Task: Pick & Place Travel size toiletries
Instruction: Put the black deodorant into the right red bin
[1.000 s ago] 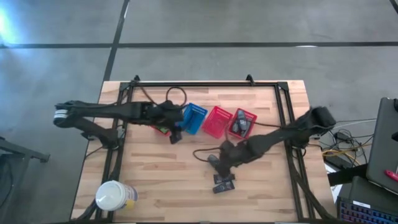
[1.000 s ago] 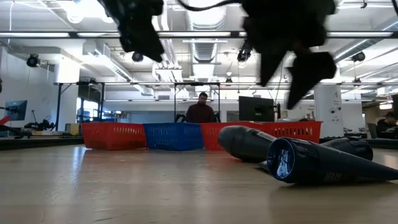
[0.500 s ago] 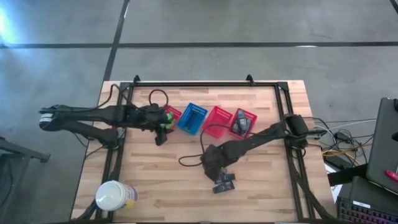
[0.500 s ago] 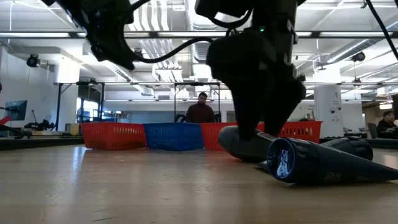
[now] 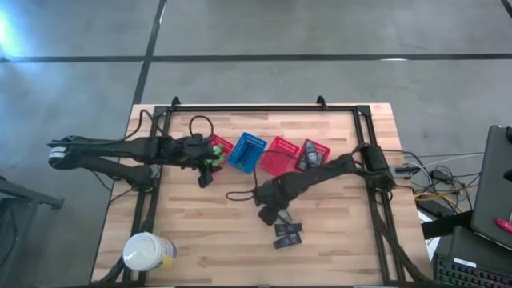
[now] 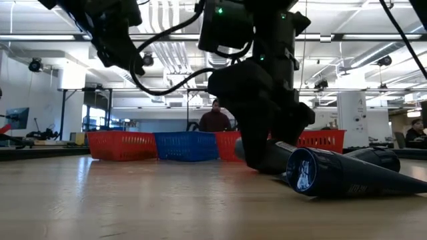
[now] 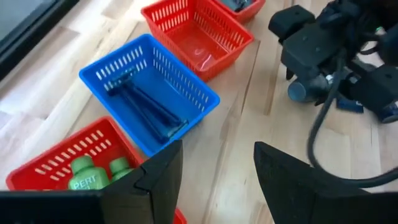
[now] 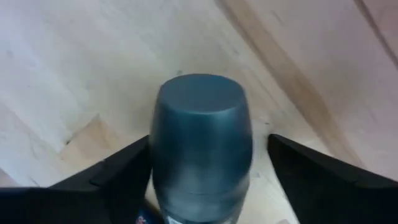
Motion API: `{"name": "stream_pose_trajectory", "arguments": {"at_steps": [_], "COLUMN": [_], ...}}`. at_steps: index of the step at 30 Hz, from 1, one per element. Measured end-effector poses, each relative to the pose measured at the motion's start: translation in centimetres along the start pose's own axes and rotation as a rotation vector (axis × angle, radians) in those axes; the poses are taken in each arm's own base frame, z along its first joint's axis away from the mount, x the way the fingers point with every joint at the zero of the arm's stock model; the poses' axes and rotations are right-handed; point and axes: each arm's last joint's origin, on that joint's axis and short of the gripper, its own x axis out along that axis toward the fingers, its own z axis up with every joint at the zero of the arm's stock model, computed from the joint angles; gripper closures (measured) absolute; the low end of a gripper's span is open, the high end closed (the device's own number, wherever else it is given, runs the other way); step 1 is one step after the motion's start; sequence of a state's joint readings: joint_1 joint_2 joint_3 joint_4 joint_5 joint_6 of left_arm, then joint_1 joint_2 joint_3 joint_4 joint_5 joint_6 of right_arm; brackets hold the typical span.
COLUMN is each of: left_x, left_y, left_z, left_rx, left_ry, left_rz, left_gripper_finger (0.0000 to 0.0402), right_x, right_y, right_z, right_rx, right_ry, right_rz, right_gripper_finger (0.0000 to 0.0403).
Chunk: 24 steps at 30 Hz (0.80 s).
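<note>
Near the table's middle, right gripper down over a dark grey oblong container, partly hidden under the arm from above. Container lying on the wood between spread fingers, not yet pinched. Just nearer, black flat packets. Left of the blue mesh basket, left gripper hovering, jaws spread, holding nothing; bright-green little bottles partly cut off.
</note>
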<state>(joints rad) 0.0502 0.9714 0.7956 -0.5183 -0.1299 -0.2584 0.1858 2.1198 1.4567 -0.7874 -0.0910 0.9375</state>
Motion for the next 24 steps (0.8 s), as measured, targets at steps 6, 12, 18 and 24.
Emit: {"name": "stream_pose_trajectory", "arguments": {"at_steps": [6,12,18,24], "left_x": [0.0,-0.1,-0.1,-0.1], "left_y": [-0.1,-0.1,0.0,0.0], "left_z": [0.5,0.9,1.1,1.2], "left_rx": [0.024,0.032,0.020,0.019], "left_ry": [-0.049,-0.093,-0.104,-0.116], "left_rz": [-0.010,-0.010,-0.006,0.005], "left_gripper_finger": [0.0200,0.0200,0.0200,0.0200], "right_x": [-1.3,-5.4,-13.0,-16.8], "right_y": [-0.7,-1.9,-5.3,-12.7], "right_z": [0.1,-0.3,-1.9,-4.3], "right_rx": [0.018,0.151,0.513,0.944], "right_ry": [0.001,-0.053,-0.274,-0.490], "right_rz": [-0.015,-0.030,-0.101,-0.222], "right_gripper_finger": [0.0198,0.0203,0.0203,0.0195]}}
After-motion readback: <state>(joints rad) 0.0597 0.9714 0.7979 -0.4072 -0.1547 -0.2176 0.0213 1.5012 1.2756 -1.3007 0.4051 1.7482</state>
